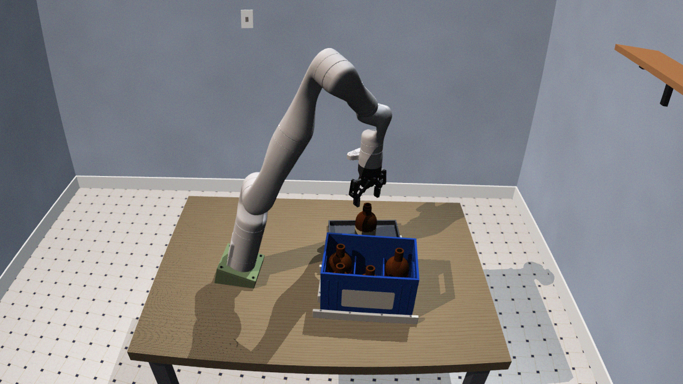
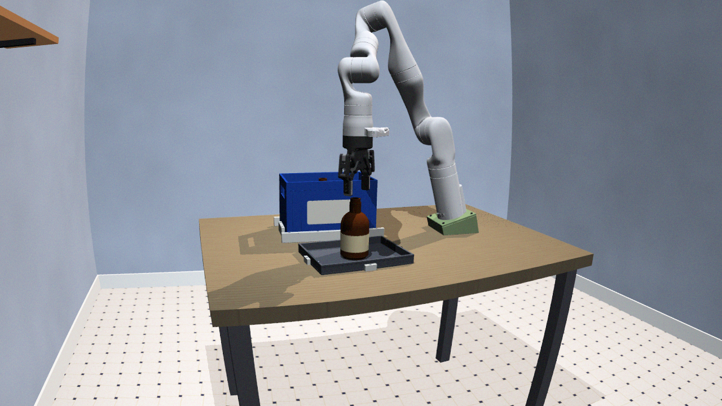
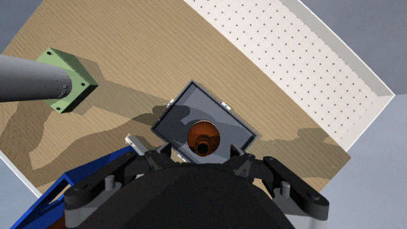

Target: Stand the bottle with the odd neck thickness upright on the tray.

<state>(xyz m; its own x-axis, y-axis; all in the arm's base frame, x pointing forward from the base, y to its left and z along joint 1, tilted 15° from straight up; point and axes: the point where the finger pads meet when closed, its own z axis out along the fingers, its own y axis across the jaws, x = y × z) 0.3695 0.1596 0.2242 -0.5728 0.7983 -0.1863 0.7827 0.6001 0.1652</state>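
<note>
A brown bottle (image 1: 365, 220) (image 2: 354, 229) (image 3: 203, 137) with a pale label stands upright on the dark grey tray (image 1: 340, 228) (image 2: 322, 252) (image 3: 187, 108). My gripper (image 1: 366, 196) (image 2: 356, 188) (image 3: 200, 149) hangs straight above the bottle's opening, a little clear of it. It is open and empty. The blue crate (image 1: 334, 286) (image 2: 298, 197) (image 3: 79, 173) stands right beside the tray. Several brown bottles stand upright in the crate's compartments, among them one at the left (image 1: 340, 257) and one at the right (image 1: 397, 263).
The arm's green base (image 1: 240, 272) (image 2: 452, 223) (image 3: 68, 81) is bolted to the table beside the crate. A white strip (image 1: 365, 316) lies along the crate's foot. A wooden shelf (image 1: 651, 64) hangs on the wall, high and far off.
</note>
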